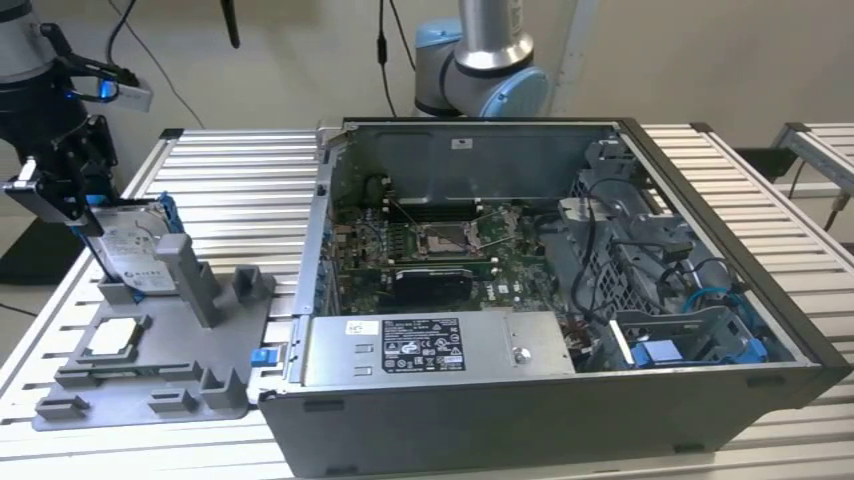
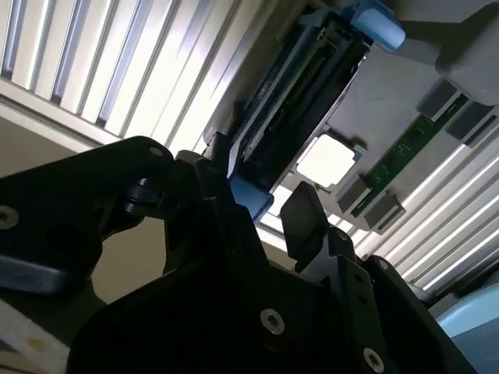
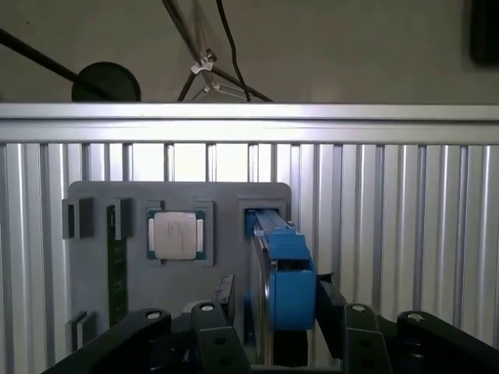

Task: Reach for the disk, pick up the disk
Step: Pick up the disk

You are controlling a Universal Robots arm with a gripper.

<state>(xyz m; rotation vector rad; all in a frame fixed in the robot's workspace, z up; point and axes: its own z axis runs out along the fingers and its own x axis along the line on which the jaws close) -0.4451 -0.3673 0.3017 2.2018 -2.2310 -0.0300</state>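
Gripper (image 3: 277,302): black, two-fingered, set down over the top edge of the disk (image 3: 287,290). One finger stands on each side of the disk. In the second wrist view a strip of light shows between one finger (image 2: 302,222) and the blue corner of the frame, so the jaws are released, straddling but not clamping.

Disk: stands upright on its edge in a slot of the grey fixture plate (image 1: 147,385), at the exterior view's left. Silver metal body with a bright blue plastic frame along its edge. White printed label on the broad face, shown in the exterior view; I cannot make out its print.

Chip (image 3: 176,234): small silver-white square, lying flat in its own recess of the fixture plate, beside the disk's slot and apart from it.

Memory stick (image 3: 117,269): narrow, green, set in the plate beyond the chip.

Table (image 1: 227,170): ribbed aluminium slats, bearing the fixture plate and the computer case (image 1: 534,425).

Computer case: open, dark grey, to the exterior view's right of the plate. Inside are a green mainboard and a long grey metal box (image 1: 427,350) with a black-and-white sticker, print not legible.
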